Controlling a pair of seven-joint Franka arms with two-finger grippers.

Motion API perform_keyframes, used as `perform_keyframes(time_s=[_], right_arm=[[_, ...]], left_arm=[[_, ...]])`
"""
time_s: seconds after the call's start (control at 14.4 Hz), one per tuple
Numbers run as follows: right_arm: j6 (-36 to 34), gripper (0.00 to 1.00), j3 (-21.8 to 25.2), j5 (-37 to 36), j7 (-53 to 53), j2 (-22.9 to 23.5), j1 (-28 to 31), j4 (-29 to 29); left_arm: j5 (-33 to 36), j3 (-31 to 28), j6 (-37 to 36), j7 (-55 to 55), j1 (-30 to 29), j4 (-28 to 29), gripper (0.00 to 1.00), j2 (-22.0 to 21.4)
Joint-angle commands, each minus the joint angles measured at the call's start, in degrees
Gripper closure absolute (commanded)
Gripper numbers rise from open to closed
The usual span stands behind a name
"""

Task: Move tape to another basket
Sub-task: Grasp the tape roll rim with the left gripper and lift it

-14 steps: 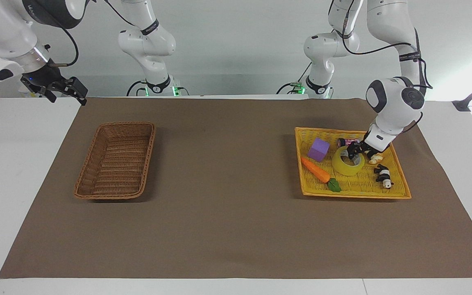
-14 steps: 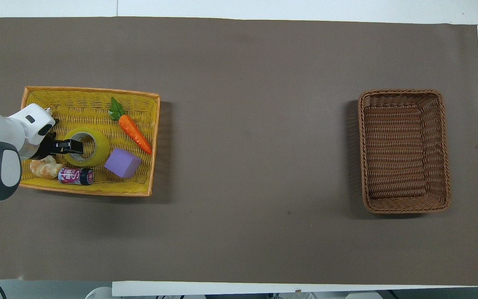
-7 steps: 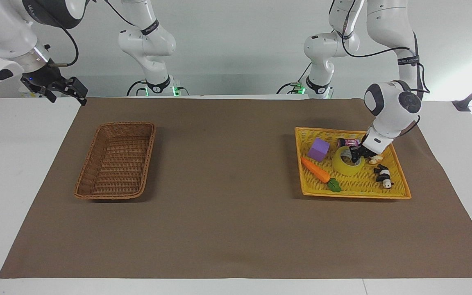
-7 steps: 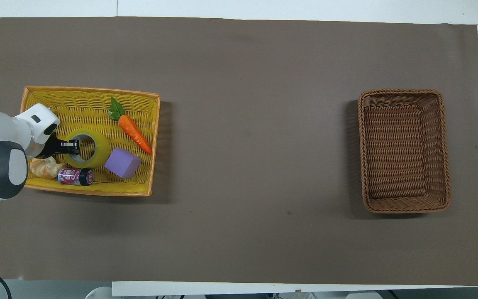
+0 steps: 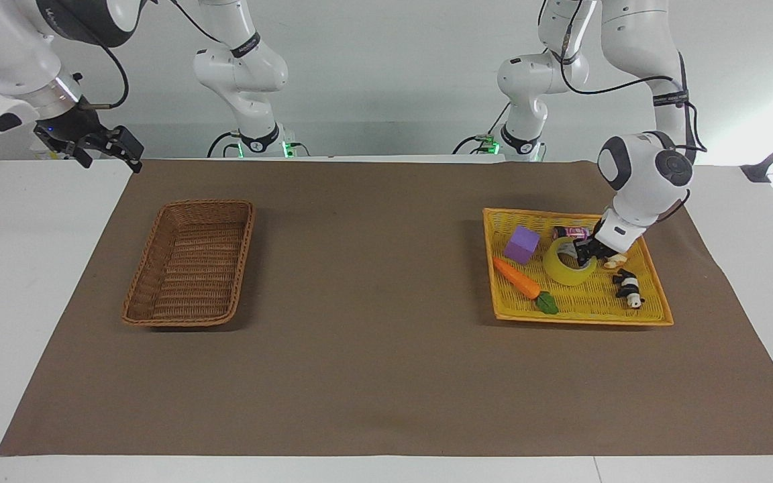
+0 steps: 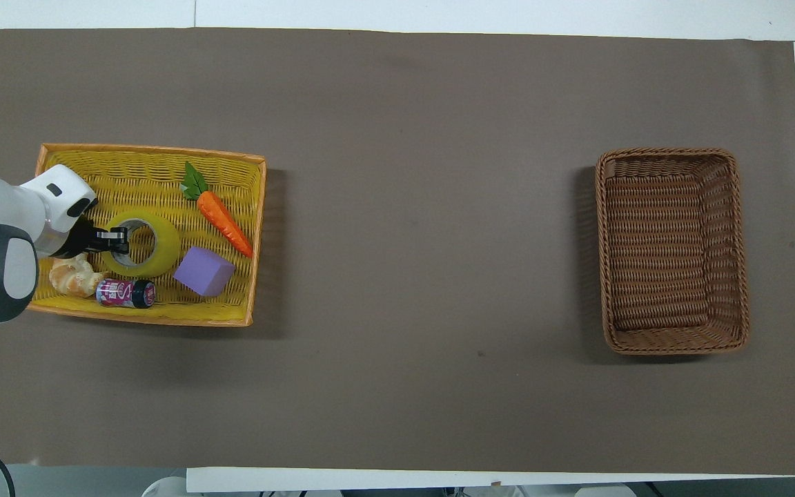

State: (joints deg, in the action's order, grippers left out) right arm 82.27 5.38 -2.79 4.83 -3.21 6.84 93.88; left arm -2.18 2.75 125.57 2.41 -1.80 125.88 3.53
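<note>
The tape (image 5: 564, 272) is a yellow roll in the yellow tray basket (image 5: 581, 320) at the left arm's end of the table. My left gripper (image 5: 584, 253) is shut on the roll's wall, one finger inside the core, and the held side is tilted up. From above, the left gripper (image 6: 116, 240) sits at the rim of the tape (image 6: 159, 241). The brown wicker basket (image 5: 245, 241) stands empty at the right arm's end; it also shows in the overhead view (image 6: 670, 152). My right gripper (image 5: 108, 151) waits open over the white table edge.
The yellow tray basket (image 6: 149, 148) also holds a toy carrot (image 6: 225, 221), a purple block (image 6: 204, 270), a small can (image 6: 125, 293), a bread piece (image 6: 73, 276) and a panda figure (image 5: 628, 288). Brown mat lies between the two baskets.
My left gripper has closed on the tape's wall and lifted that side a little, tilting the roll. The right arm has not moved.
</note>
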Motion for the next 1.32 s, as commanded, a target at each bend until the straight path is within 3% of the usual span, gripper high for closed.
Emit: perform_keyframes(time_s=[0.0, 0.21, 0.56, 0.77, 1.05, 1.25], right_arm=[[0.8, 0.0, -0.1, -0.1, 0.3, -1.1, 0.1, 1.3], [0.7, 0.0, -0.1, -0.1, 0.2, -1.1, 0.1, 1.3], [-1.0, 0.0, 0.0, -0.1, 0.8, -2.7, 0.3, 1.5], [-1.1, 0.0, -0.3, 0.8, 7.5, -2.9, -0.2, 1.5], [-1.3, 0.0, -0.7, 1.2, 8.0, -2.9, -2.5, 1.5], [-3.5, 0.0, -0.5, 11.2, 7.7, -2.9, -1.8, 1.6]], left_arm=[[0.2, -0.2, -12.3, -2.1, 0.5, -11.8, 1.0, 0.3], [-0.4, 0.2, -16.2, -7.5, 2.0, -15.7, 1.0, -0.7], [-5.4, 0.2, -15.9, -25.7, 16.2, -17.5, 1.0, -1.2], [-9.3, 0.2, -13.8, -30.8, 23.0, -17.7, 0.99, -1.2], [-15.7, 0.2, -11.8, -35.9, 26.9, -19.3, 1.0, -0.8], [-20.4, 0.2, -9.4, -39.8, 31.5, -21.0, 1.0, -0.5]])
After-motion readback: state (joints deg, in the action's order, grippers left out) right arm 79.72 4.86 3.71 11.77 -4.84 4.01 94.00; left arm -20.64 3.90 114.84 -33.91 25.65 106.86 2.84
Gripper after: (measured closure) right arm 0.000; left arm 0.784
